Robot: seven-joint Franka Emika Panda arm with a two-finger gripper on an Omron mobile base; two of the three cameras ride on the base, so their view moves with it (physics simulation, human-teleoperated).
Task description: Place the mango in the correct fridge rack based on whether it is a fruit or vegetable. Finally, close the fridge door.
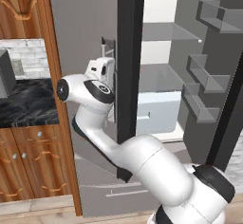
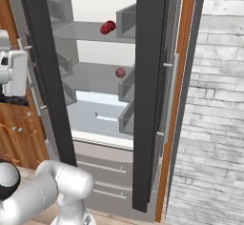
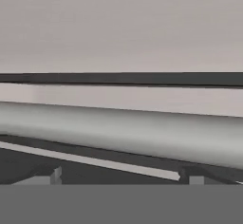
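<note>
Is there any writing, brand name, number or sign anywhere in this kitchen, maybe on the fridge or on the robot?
None: no readable text in any of the views.
The fridge doors and shelves are plain grey and black.
The robot arm is plain white with dark joints.
The microwave face shows no legible marks.

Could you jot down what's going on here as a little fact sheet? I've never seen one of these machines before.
Place: simulated kitchen, at a tall grey fridge
Fridge door: open, shelves visible
Upper shelf: dark red elongated item
Lower shelf: small round red mango
Robot arm: white, reaching to the partly open left door
Pincer: close against a silver door handle; open, holding nothing
Beside fridge: wooden cabinets, dark counter
</note>
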